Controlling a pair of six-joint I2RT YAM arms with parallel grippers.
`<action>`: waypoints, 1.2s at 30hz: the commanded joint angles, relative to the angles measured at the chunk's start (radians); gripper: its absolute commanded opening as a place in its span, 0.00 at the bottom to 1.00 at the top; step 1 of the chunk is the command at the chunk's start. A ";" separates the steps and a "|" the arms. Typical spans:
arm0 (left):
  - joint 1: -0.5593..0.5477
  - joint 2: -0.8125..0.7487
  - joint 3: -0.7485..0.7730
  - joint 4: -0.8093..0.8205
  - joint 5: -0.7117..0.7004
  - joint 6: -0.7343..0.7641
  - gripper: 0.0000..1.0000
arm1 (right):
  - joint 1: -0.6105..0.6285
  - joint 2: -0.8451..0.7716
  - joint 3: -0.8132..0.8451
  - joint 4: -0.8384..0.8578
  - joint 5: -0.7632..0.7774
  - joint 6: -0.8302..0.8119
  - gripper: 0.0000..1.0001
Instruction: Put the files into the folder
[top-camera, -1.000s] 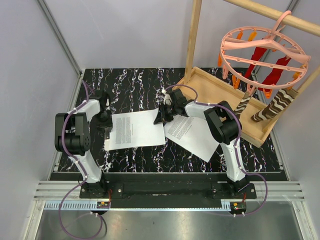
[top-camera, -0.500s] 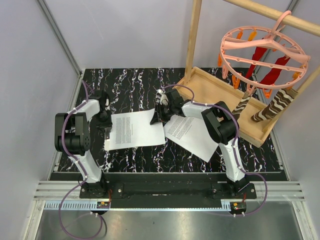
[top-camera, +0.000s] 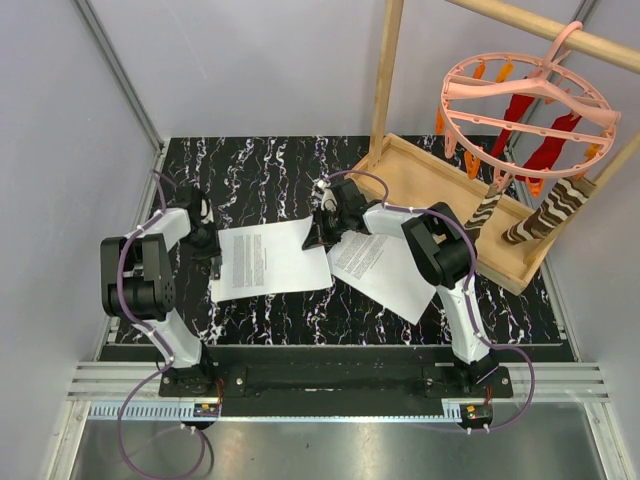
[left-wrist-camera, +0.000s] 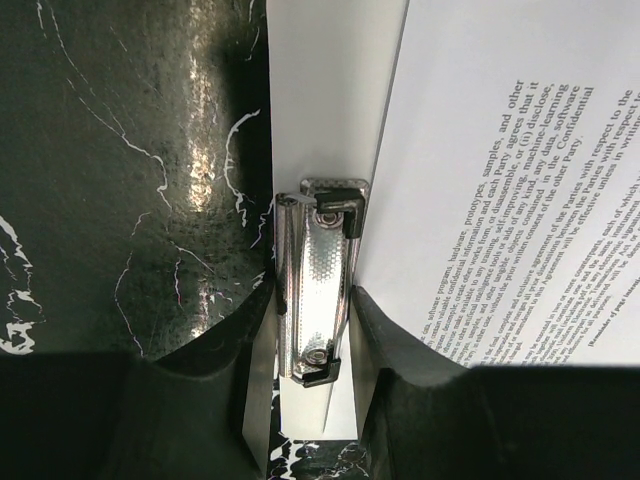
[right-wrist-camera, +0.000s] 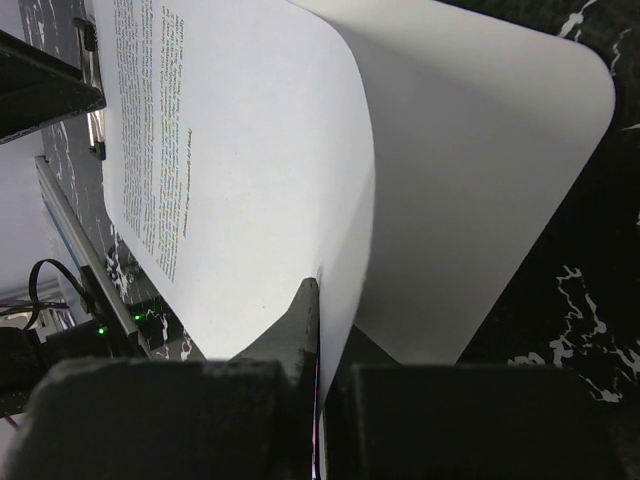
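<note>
Nearest me, the second sheet (top-camera: 385, 272) lies loose on the table (top-camera: 270, 170); beyond it the first sheet (top-camera: 270, 258) rests on the folder (left-wrist-camera: 325, 100), its edge beside the metal clip (left-wrist-camera: 315, 250), not under. If I push now, it may buckle or skew. The left gripper (left-wrist-camera: 312, 310) sits low, closed across the clip, as I judge; the right gripper (right-wrist-camera: 318, 340) reaches inward and pinches the first sheet's curled edge.

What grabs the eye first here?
The pink round hanger, upper right above the wooden tray. Then two printed sheets mid-table on black marble: the right gripper pinches one's edge, and the left gripper has fingers flanking the folder's metal clip.
</note>
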 joint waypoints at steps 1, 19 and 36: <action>0.015 -0.045 -0.044 0.047 0.126 0.001 0.00 | -0.002 0.035 -0.017 -0.017 0.047 -0.010 0.00; 0.065 -0.095 -0.100 0.119 0.275 -0.002 0.00 | -0.013 0.049 -0.014 -0.031 0.033 -0.068 0.00; 0.076 -0.118 -0.121 0.136 0.326 0.001 0.00 | 0.022 0.066 0.054 -0.072 0.029 -0.086 0.00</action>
